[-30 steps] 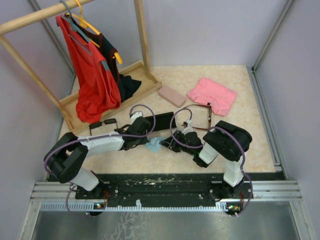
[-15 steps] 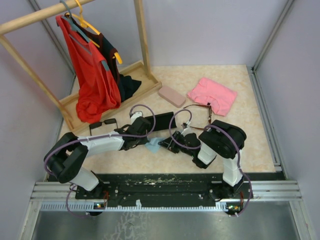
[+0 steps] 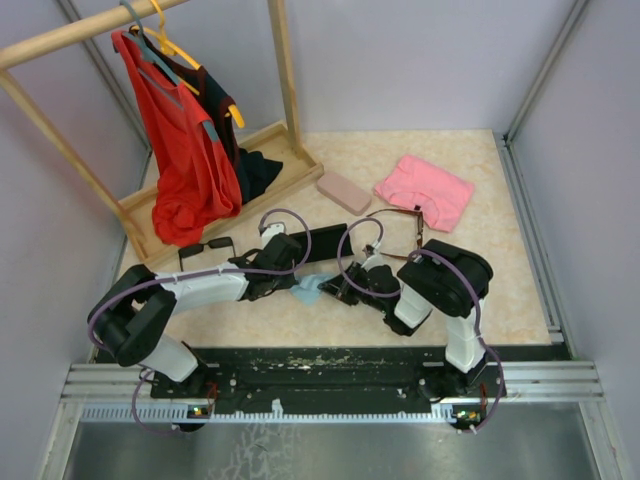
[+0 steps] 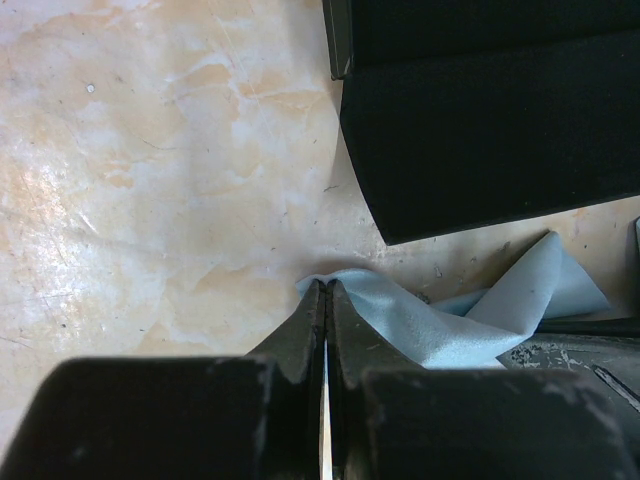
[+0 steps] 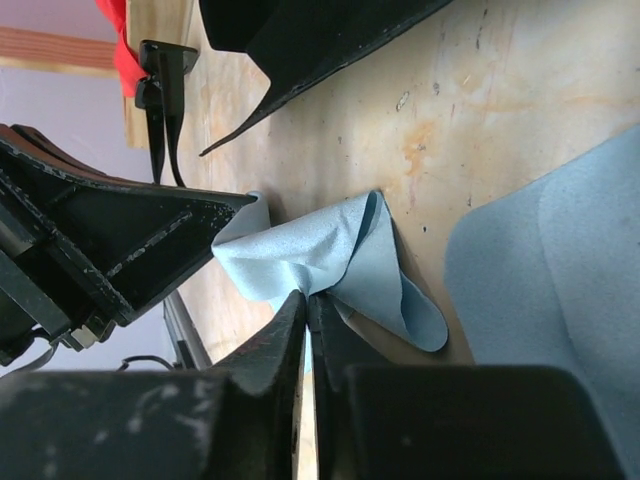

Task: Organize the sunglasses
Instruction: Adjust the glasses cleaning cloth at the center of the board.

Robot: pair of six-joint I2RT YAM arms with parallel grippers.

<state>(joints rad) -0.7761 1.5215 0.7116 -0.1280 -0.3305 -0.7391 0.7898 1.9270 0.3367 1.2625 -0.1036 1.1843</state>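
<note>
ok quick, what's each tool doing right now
left tool: closed, pinching a corner of the blue cloth
right tool: closed, pinching a fold of the same blue cloth

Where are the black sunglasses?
In the top view, the black sunglasses lie on the left, just in front of the wooden rack's base, below the hanging red shirt.

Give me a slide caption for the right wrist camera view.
Right gripper pinching a bunched blue cloth beside the left gripper, black case beyond.
</note>
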